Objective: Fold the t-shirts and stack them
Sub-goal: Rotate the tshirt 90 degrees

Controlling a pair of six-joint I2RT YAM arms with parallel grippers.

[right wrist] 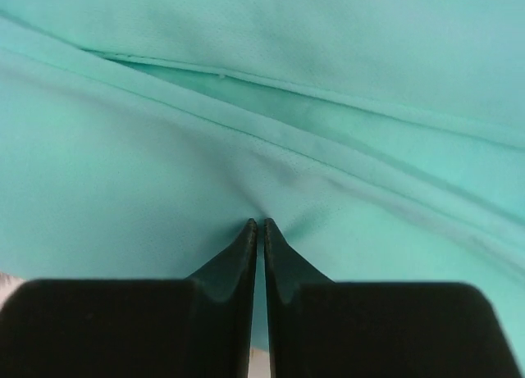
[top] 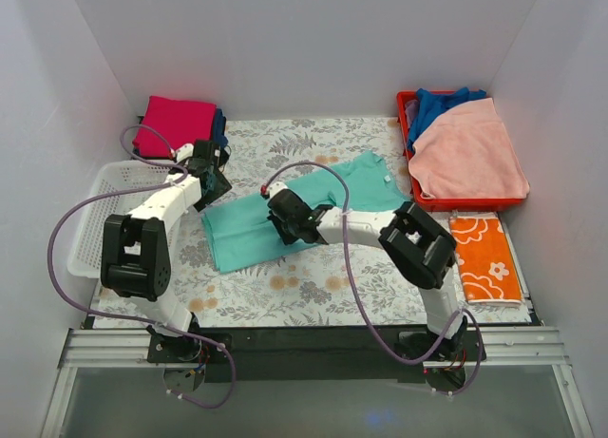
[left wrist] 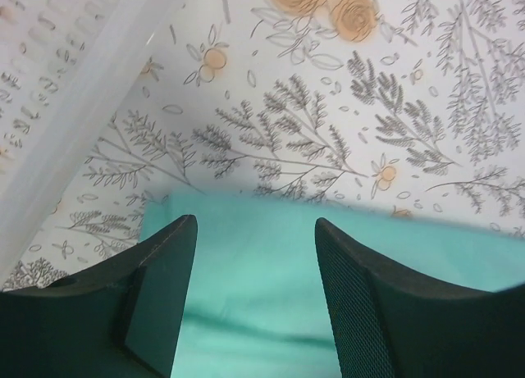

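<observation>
A mint-teal t-shirt [top: 366, 186] lies partly folded on the flowered tablecloth in the middle of the table. My right gripper [top: 282, 215] sits on its middle. In the right wrist view it [right wrist: 257, 222] is shut, and the teal cloth [right wrist: 246, 83] puckers into its tips. My left gripper [top: 214, 183] hovers over the shirt's far left corner. In the left wrist view it [left wrist: 255, 222] stands open with teal cloth [left wrist: 254, 288] between its fingers and the flowered tablecloth beyond. A folded magenta t-shirt [top: 174, 124] rests on a dark blue one [top: 220, 126] at the back left.
A white basket [top: 100, 215] stands at the left edge, just left of my left arm. A red bin [top: 404, 124] at the back right holds a pink cloth [top: 470, 153] and a blue one [top: 442, 104]. An orange flowered towel [top: 484, 257] lies in front of it.
</observation>
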